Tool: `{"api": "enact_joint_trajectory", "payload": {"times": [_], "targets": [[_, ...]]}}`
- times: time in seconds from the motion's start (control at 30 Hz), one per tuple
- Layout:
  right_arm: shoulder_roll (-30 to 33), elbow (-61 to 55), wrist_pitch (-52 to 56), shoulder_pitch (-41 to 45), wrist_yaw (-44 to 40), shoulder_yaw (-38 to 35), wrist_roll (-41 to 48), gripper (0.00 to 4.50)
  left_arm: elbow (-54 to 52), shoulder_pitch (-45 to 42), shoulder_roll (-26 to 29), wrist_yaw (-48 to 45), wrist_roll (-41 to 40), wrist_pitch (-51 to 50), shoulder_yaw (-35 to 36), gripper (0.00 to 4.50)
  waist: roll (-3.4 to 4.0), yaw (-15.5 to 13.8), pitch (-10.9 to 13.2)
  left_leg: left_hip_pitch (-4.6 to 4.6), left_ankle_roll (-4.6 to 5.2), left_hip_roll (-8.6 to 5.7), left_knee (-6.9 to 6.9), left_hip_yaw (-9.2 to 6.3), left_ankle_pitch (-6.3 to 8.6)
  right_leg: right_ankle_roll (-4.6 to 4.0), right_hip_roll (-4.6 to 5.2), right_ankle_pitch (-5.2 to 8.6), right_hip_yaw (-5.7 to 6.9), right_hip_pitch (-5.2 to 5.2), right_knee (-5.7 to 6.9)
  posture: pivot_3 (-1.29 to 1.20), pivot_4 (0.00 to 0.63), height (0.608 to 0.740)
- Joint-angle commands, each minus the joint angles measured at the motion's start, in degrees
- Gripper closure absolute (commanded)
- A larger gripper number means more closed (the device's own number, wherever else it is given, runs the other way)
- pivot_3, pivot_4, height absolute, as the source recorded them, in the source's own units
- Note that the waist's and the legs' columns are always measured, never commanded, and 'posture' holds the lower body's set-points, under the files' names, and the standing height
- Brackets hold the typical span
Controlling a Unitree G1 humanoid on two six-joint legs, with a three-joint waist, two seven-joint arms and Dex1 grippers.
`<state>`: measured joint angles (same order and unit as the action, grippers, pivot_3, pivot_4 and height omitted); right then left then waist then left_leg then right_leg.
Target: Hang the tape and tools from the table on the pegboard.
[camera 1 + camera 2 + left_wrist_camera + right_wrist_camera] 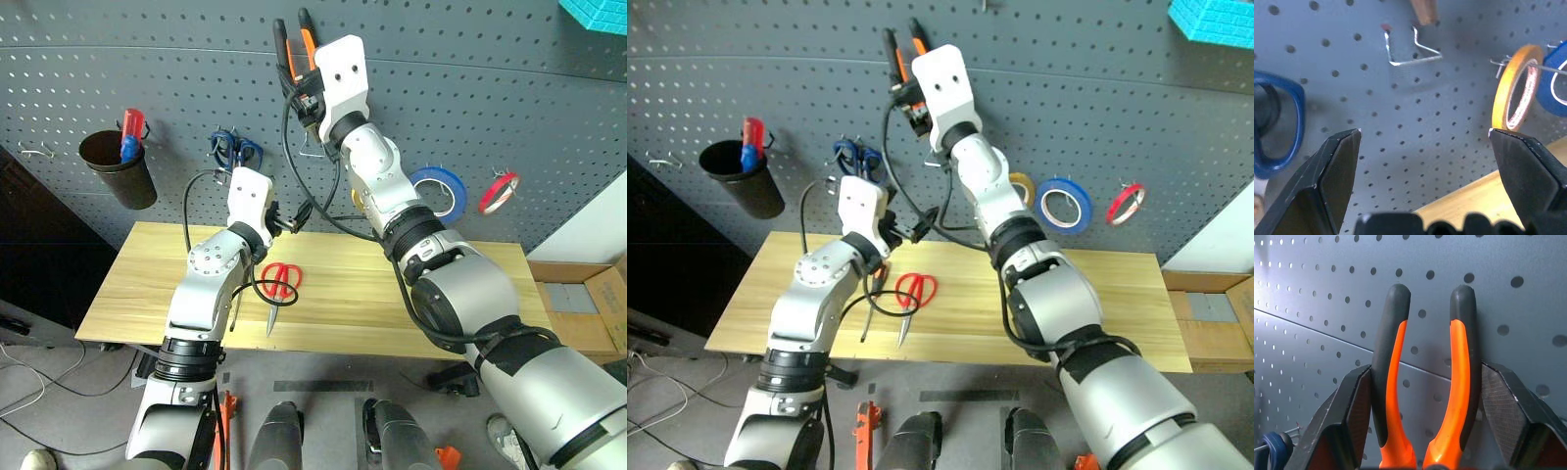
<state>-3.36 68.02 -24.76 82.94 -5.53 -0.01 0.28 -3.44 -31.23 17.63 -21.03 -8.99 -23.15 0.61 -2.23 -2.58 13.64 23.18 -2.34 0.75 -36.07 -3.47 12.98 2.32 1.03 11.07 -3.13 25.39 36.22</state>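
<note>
Scissors (281, 282) lie on table (392, 313) before pegboard (470, 88).

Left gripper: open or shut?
Open. The left gripper's two black fingers stand wide apart with nothing between them, facing bare pegboard.

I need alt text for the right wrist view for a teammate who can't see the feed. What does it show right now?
The right end effector grips a pair of pliers by the orange-and-black handles, one black finger pressed against the outside of each, with the handle tips pointing up in front of the dark grey pegboard. A blue scissor handle hanging on the board shows at one corner.
</note>
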Motion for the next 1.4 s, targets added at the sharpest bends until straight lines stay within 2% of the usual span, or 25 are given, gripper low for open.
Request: {"api": "enact_joint_trajectory", "payload": {"times": [0.03,0.37,0.63,1.03,1.4], "targets": [[0.4,-0.7,-3.4,0.1,5.1,-3.1,1.0,1.73,-2.8,-0.6,-0.5,0.3,-0.5,-0.4,0.1,0.0,0.03,-0.2,0.2,0.0,0.02,0.0,-0.01,-0.06,-0.05,0.0,0.0,0.0,0.06,-0.03,0.0,0.25,0.247,0.74],[-4.6,1.2,-7.8,-5.5,16.5,-3.2,-1.8,1.73,-9.6,3.8,-0.5,1.1,-0.8,-5.7,0.3,0.0,0.1,-0.4,0.7,-0.03,0.03,-0.06,0.01,-0.52,-0.13,-0.27,0.08,0.22,0.52,-0.08,0.45,0.28,0.262,0.74],[-4.9,1.0,-8.7,-9.0,18.5,-2.4,-3.8,1.73,-11.2,5.0,-0.4,1.8,-1.0,-7.8,1.3,0.0,0.24,-0.4,0.8,-0.28,0.03,-0.08,0.07,-0.8,-0.13,-0.57,0.07,0.74,0.78,-0.24,0.78,0.28,0.283,0.74],[-4.1,1.9,-11.0,-1.5,25.5,-4.6,-3.6,1.73,-11.5,5.6,-0.4,2.0,-1.0,-8.0,1.9,0.0,0.29,-0.6,1.6,-0.2,0.03,-0.11,0.09,-0.89,-0.13,-0.58,0.08,0.78,0.84,-0.24,0.73,0.28,0.284,0.74],[-8.2,2.3,-11.2,-3.0,26.7,-4.2,-3.2,1.73,-14.3,7.8,0.3,2.4,-1.0,-10.1,3.1,0.0,0.34,-0.5,2.5,-0.18,0.03,-0.09,0.09,-0.93,-0.13,-0.57,0.09,0.8,0.86,-0.19,0.75,0.31,0.295,0.74]]}}
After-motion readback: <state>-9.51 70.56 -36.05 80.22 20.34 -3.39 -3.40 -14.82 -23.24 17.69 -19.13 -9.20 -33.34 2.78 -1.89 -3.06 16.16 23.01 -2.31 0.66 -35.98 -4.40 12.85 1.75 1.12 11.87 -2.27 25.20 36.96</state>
